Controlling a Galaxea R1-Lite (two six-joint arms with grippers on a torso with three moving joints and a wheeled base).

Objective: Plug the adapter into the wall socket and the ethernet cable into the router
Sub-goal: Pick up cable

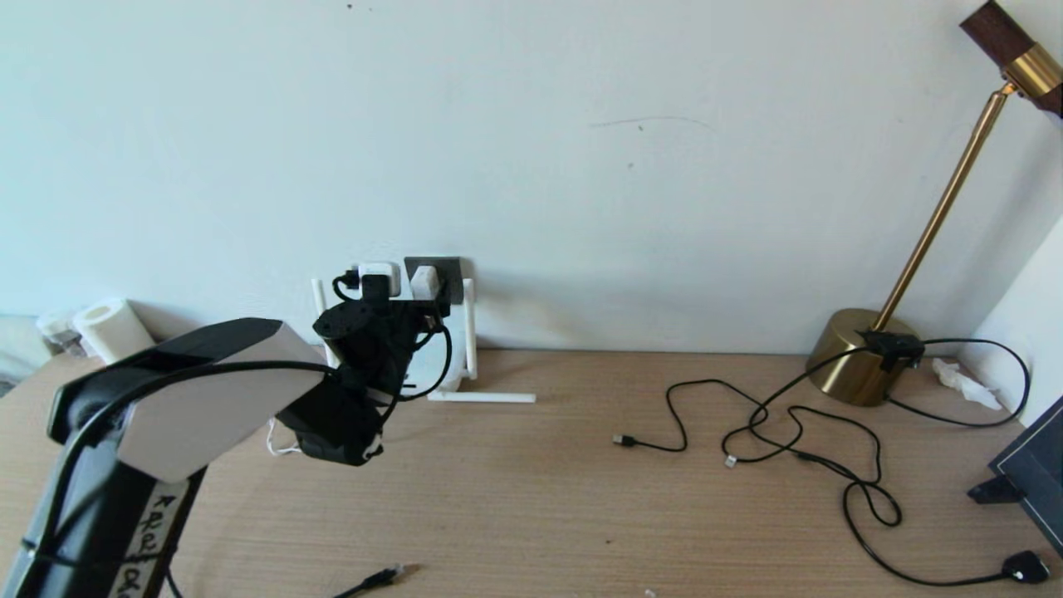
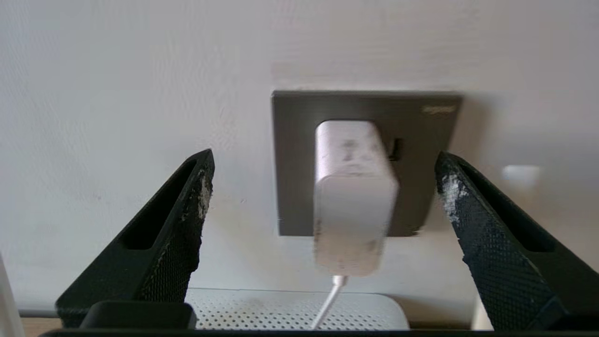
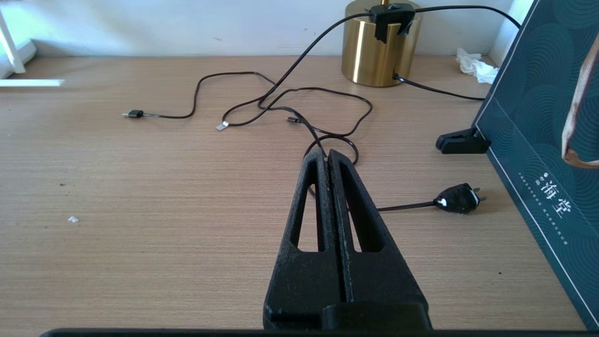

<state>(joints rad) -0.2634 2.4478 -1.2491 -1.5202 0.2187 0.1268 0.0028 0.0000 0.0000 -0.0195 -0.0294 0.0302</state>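
The white adapter (image 2: 353, 196) sits plugged into the dark grey wall socket (image 2: 299, 140), its thin white cord hanging down over the router (image 2: 262, 311) below. My left gripper (image 2: 324, 161) is open, one finger on each side of the adapter and clear of it. From the head view, the left gripper (image 1: 419, 309) is up at the wall in front of the adapter (image 1: 424, 282) and socket (image 1: 448, 270). It hides most of the router, whose antennas (image 1: 482, 397) show. The ethernet cable (image 1: 378, 577) lies at the table's front edge. My right gripper (image 3: 327, 154) hovers shut and empty over the table.
Thin black cables with USB plugs (image 1: 789, 423) sprawl across the right half of the table. A brass lamp base (image 1: 859, 357) stands at the back right. A black mains plug (image 1: 1026, 567) and a dark box (image 1: 1038, 473) are at the right edge. A paper roll (image 1: 112, 328) is far left.
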